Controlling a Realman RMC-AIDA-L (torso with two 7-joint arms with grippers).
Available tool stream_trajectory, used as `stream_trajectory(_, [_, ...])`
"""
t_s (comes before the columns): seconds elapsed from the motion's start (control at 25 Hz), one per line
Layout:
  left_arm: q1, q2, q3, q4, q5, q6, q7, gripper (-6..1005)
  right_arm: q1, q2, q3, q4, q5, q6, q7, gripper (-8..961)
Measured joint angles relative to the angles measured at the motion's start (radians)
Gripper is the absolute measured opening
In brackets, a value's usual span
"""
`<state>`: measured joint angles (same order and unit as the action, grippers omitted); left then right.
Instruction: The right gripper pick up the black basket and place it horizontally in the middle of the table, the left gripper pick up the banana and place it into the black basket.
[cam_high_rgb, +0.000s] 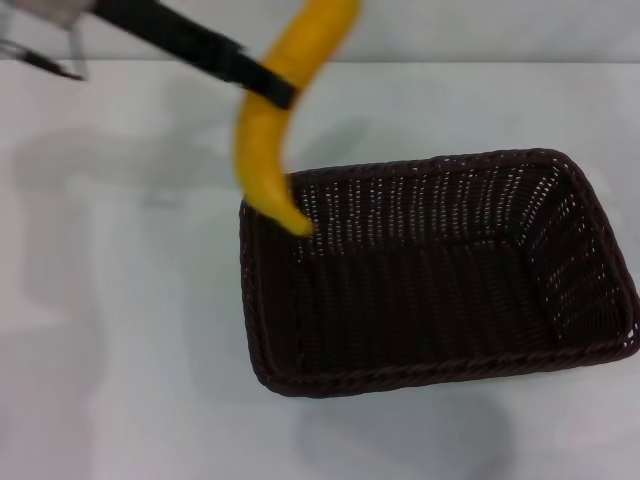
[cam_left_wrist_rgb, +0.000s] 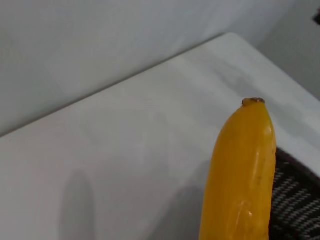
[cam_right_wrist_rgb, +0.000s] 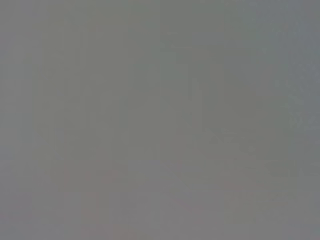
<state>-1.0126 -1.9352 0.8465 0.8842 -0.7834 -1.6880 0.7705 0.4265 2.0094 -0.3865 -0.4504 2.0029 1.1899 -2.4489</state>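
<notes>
The black basket (cam_high_rgb: 440, 270) lies lengthwise across the middle of the white table (cam_high_rgb: 120, 330), open side up and empty. My left gripper (cam_high_rgb: 272, 84) reaches in from the upper left and is shut on the banana (cam_high_rgb: 280, 110), holding it in the air. The banana hangs nearly upright, its lower tip over the basket's far left corner. The left wrist view shows the banana (cam_left_wrist_rgb: 242, 175) close up with a bit of the basket's weave (cam_left_wrist_rgb: 295, 200) beside it. My right gripper is out of view; the right wrist view shows only plain grey.
The table's far edge meets a pale wall (cam_high_rgb: 480, 30) behind the basket. Bare tabletop lies left of and in front of the basket. Part of my left arm (cam_high_rgb: 40, 55) shows at the top left corner.
</notes>
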Motion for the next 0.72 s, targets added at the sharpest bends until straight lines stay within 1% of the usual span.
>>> stream_trajectory(0.12, [-0.059, -0.044, 0.005, -0.032, -0.004, 0.015, 0.022, 561, 0.0, 0.0, 0.002, 0.0, 0.0, 0.011, 0.0, 562])
stream_trajectory(0.16, [-0.077, -0.063, 0.006, -0.036, -0.004, 0.019, 0.028, 564, -0.001, 0.0, 0.003, -0.001, 0.0, 0.015, 0.0, 561])
stream_trajectory(0.28, [-0.103, -0.1, 0.035, -0.029, -0.007, 0.029, 0.045, 574, -0.008, -0.002, 0.007, -0.002, 0.001, 0.032, 0.001, 562])
stream_trajectory(0.36, [-0.109, -0.113, 0.08, -0.025, -0.007, 0.043, 0.045, 580, -0.015, -0.003, 0.008, -0.004, 0.001, 0.047, 0.001, 562])
stream_trajectory(0.44, [-0.109, -0.121, 0.126, -0.02, -0.004, 0.072, 0.042, 587, -0.022, -0.005, 0.008, -0.009, 0.002, 0.057, 0.002, 563])
stream_trajectory(0.56, [-0.088, -0.132, 0.177, 0.01, -0.002, 0.123, 0.044, 596, -0.042, -0.004, 0.004, -0.037, 0.002, 0.065, 0.019, 564])
stream_trajectory(0.64, [-0.047, -0.14, 0.199, 0.058, -0.016, 0.178, 0.046, 683, -0.057, -0.003, 0.003, -0.053, 0.002, 0.072, 0.033, 564])
stream_trajectory(0.72, [0.007, -0.142, 0.218, 0.112, -0.05, 0.235, 0.052, 771, -0.067, -0.005, 0.006, -0.057, 0.002, 0.084, 0.039, 565])
